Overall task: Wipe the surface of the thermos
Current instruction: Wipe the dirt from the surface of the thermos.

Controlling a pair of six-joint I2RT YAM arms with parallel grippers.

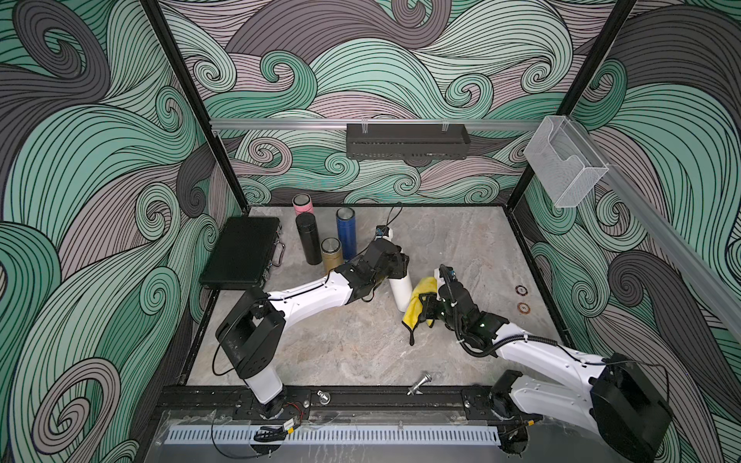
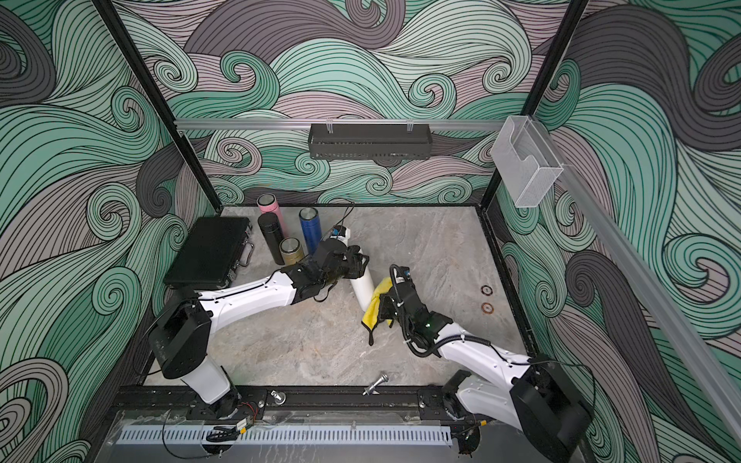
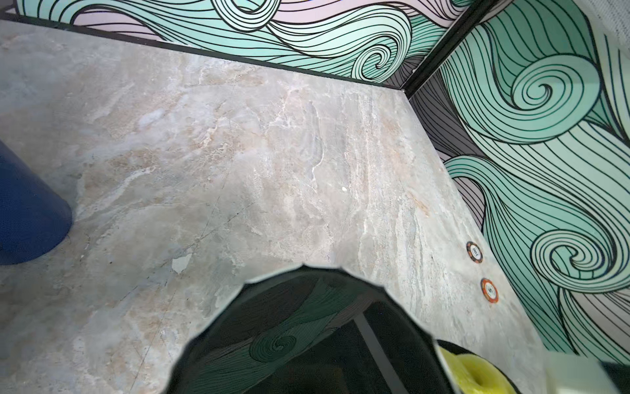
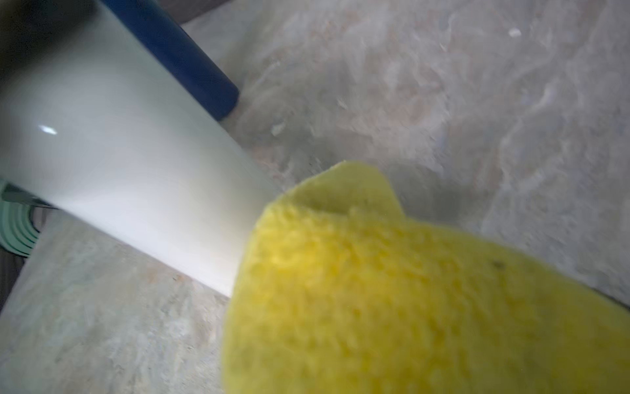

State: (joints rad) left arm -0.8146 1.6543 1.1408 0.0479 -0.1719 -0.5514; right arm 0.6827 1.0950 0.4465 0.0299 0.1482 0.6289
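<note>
A white thermos [image 1: 401,294] [image 2: 363,292] is held tilted over mid-table in both top views. My left gripper [image 1: 395,262] [image 2: 356,260] is shut around its upper part from the left. In the left wrist view only its glossy dark top [image 3: 306,341] shows, and the fingers are hidden. My right gripper [image 1: 427,305] [image 2: 384,306] is shut on a yellow cloth [image 1: 419,302] [image 2: 375,304]. The cloth is pressed against the thermos's lower right side. The right wrist view shows the cloth [image 4: 392,290] lying over the white thermos wall [image 4: 119,163] and covering the fingers.
Pink [image 1: 302,204], black [image 1: 308,238], blue [image 1: 347,234] and gold [image 1: 332,254] thermoses stand just behind the left arm. A black case [image 1: 242,250] lies at the left wall. Two chips [image 1: 521,298] lie near the right wall and a metal part [image 1: 419,385] at the front edge.
</note>
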